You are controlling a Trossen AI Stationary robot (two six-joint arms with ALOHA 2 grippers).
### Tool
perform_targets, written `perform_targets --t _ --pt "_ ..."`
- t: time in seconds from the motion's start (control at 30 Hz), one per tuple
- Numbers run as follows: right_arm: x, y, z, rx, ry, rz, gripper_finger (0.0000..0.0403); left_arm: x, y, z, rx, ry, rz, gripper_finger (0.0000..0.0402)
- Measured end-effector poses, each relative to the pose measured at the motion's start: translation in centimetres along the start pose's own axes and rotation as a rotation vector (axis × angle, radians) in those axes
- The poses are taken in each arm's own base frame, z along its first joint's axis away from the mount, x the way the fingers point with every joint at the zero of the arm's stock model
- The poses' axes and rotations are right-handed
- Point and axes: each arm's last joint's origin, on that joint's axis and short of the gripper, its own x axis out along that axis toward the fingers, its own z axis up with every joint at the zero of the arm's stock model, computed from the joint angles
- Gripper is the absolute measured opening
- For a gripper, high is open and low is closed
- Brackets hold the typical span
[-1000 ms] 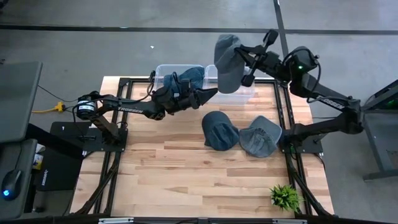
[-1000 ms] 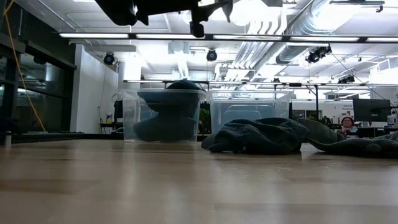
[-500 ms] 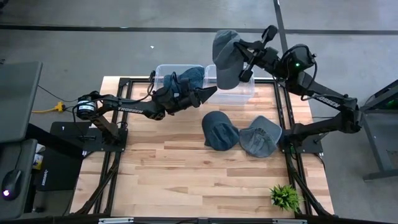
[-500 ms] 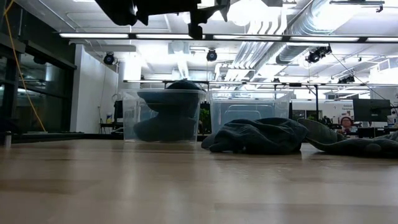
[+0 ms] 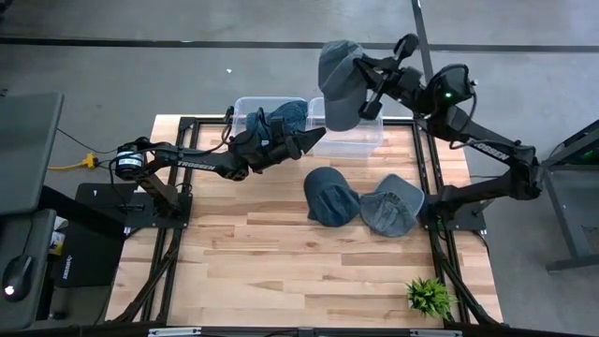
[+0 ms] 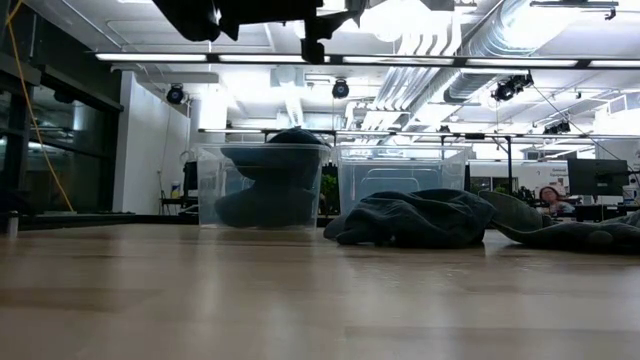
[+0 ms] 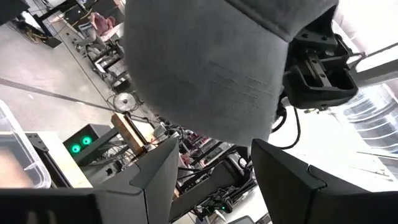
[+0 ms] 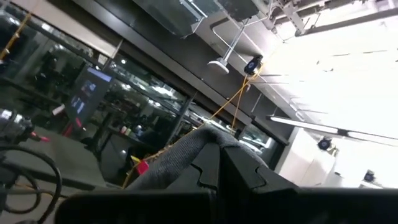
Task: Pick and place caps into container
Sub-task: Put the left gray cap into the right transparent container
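**Grey cap held high over the far bins**

Pale wooden planks make up your table (image 5: 281,262), framed by black rails, with grey concrete floor all around it. Look to the far edge and you find two clear plastic containers side by side: the left container (image 5: 253,110) already holds a heap of dark blue fabric caps (image 5: 285,117), which the low view shows as a dark mound (image 6: 265,180) behind its see-through wall; the right container (image 5: 360,139) next to it lies partly under the raised cap.

Your right gripper (image 5: 367,89) is clenched on a slate grey fabric baseball cap (image 5: 339,80) — lifted well above the table, hanging over the right container's far side. From the left wrist view that same cap (image 7: 211,68) fills most of the picture, with the right arm's black clamp at its edge.

Your left gripper (image 5: 314,140) reaches from the table's left edge across the left container, its jaws parted and grasping nothing — the two dark fingers (image 7: 155,174) stand apart in its own view.

Two more caps rest on the planks towards the right edge, touching each other: a dark navy cap (image 5: 329,195) and a slate grey one (image 5: 393,204) just beside it. A small green potted plant (image 5: 429,296) sits near the front right corner.
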Motion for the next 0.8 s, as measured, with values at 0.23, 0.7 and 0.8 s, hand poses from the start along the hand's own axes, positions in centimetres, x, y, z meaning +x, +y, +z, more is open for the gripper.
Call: perform_targets --t 0.23,0.7,0.8 --pt "1.5 0.9 -2.5 0.037 0.024 0.049 0.0 0.0 0.0 -0.1 0.0 0.021 -0.014 0.0201" --pt "1.1 1.4 -2.7 0.135 0.075 0.155 0.0 -0.1 -1.1 0.8 0.002 -0.076 -0.123 0.0201" --pt "1.1 2.0 -2.9 0.164 0.108 0.193 0.0 -0.1 -1.2 1.0 0.003 -0.108 -0.131 0.0201"
